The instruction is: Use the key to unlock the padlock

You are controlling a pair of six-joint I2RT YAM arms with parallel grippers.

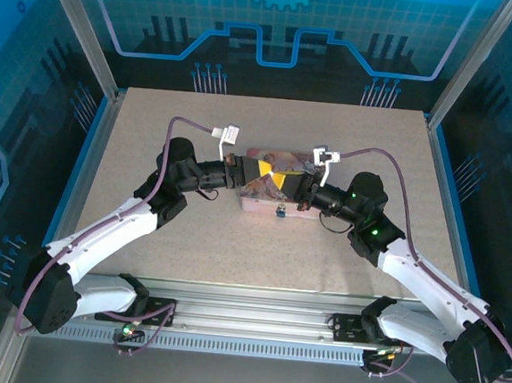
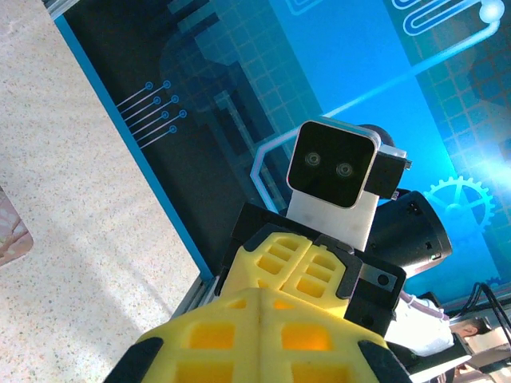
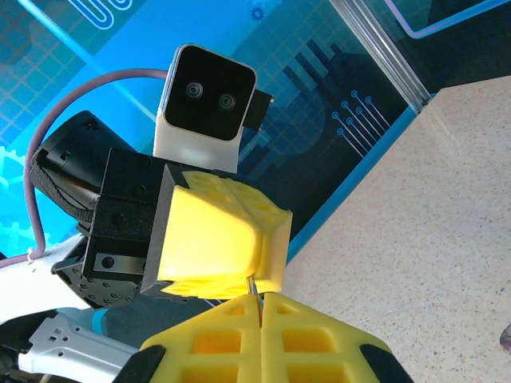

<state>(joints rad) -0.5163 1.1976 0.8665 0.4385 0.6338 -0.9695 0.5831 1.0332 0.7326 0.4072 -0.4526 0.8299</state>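
At table centre, item one: padlock (image 1: 280,213), a tiny bluish-teal speck with a pale glint on it, at the near long side of a pink illustrated tin box (image 1: 260,197). From above I cannot tell whether it hangs from the tin or lies just beside it. Its shackle is too small to make out.

Item two: key (image 3: 252,285), tentatively. It is a thin grey sliver standing at the seam where the two sets of yellow fingertips meet. It is too slight to identify for certain, and I cannot say which gripper has it.

Item three: left gripper (image 1: 269,176), fingers clenched flat together, tip to tip with item four above the tin.

Item four: right gripper (image 3: 259,309), fingers likewise pressed closed, with no gap along the seam.

Surface: speckled beige table (image 1: 152,147), matte.

Room: aluminium frame posts (image 1: 82,24) carry blue panels (image 1: 279,32) printed with circuit lines and gears. A grooved metal rail (image 1: 254,321) runs along the near edge, between the arm bases. Purple cables (image 1: 393,163) loop over both wrists.

Hidden: both grippers cover most of the tin's lid. The wrist views look outward at the opposing gripper and the wall.
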